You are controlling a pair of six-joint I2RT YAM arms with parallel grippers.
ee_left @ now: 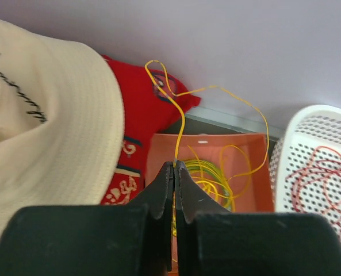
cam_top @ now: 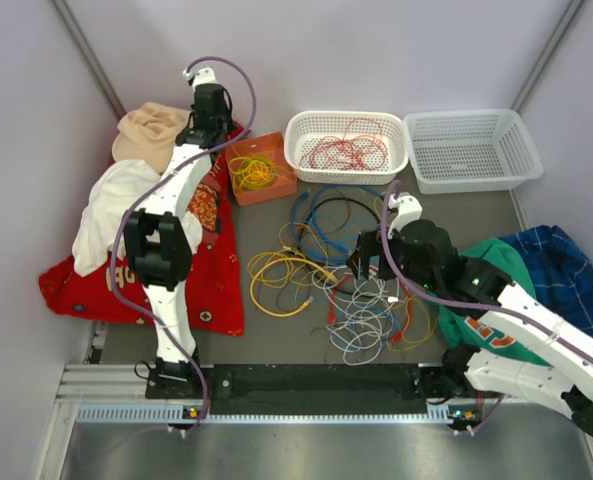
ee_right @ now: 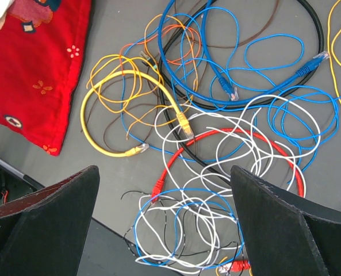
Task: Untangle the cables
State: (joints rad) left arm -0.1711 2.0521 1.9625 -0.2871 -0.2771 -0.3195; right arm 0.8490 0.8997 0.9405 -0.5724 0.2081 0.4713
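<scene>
**Left gripper** (ee_left: 174,165). We see the jaws pressed together on a thin yellow wire (ee_left: 183,123). The wire rises from the fingertips, loops above them, then arcs right and down into the orange box (ee_left: 161,150). The box holds a coil of yellow and green-yellow wire (ee_left: 209,177). A beige hat (ee_left: 49,115) lies to the left of the gripper, over a red cloth (ee_left: 141,109).

**Right gripper** (ee_right: 164,172). We see the fingers (ee_right: 55,218) spread wide with nothing between them, hanging above the main heap of cables (cam_top: 359,322).

**The cables.** Most of them lie tangled on the grey table (cam_top: 536,215) in front of the two arm bases, between the red cloth and a green garment (cam_top: 491,290).
- A yellow patch cable (ee_right: 124,73) curls at the left of the heap, its plug touching the white wires (ee_right: 228,118).
- Blue cables (ee_right: 301,71) and a black cable (ee_right: 318,26) loop through one another at the far side.
- A red cable (ee_right: 239,131) arches over the white wires.

**Baskets.** Separate red-orange wires (cam_top: 348,152) lie in a white basket (cam_top: 298,125) just beside the orange box. A second white basket (cam_top: 516,140) stands to its right, and a blue plaid cloth (cam_top: 554,262) lies nearer than that, beside the green garment.
</scene>
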